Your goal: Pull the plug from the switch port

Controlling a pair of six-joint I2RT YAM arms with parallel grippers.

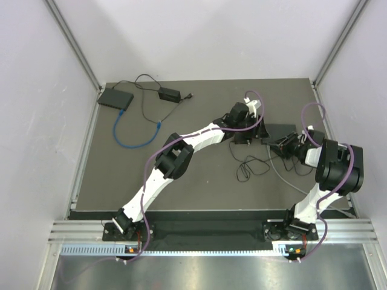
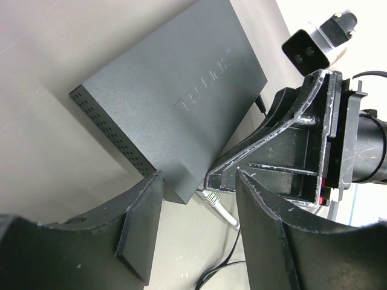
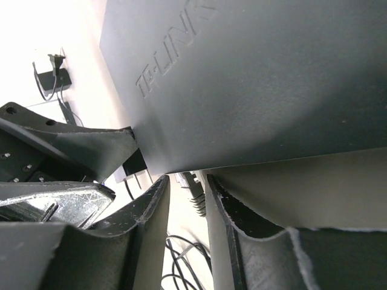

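Left arm (image 1: pixel 199 136) outstretched; left fingers (image 2: pixel 142 229) apart astride the flat black plastic switch (image 2: pixel 175 103). Right arm (image 1: pixel 338 166) folded; right fingers (image 3: pixel 148 223) flank the clear plug (image 3: pixel 195 188), grip unclear.

switch (image 3: pixel 272 78) cut off at top edge, plug (image 3: pixel 192 187) mostly hidden between right jaws

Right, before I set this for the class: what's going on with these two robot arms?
Both arms are working at the TP-Link network switch. The left claw is open, its fingers straddling a near corner of the switch. The right claw has its fingers close on either side of the plug, which has not yet been pulled out of the switch. Whether they are actually pinching it is not clear from these views.
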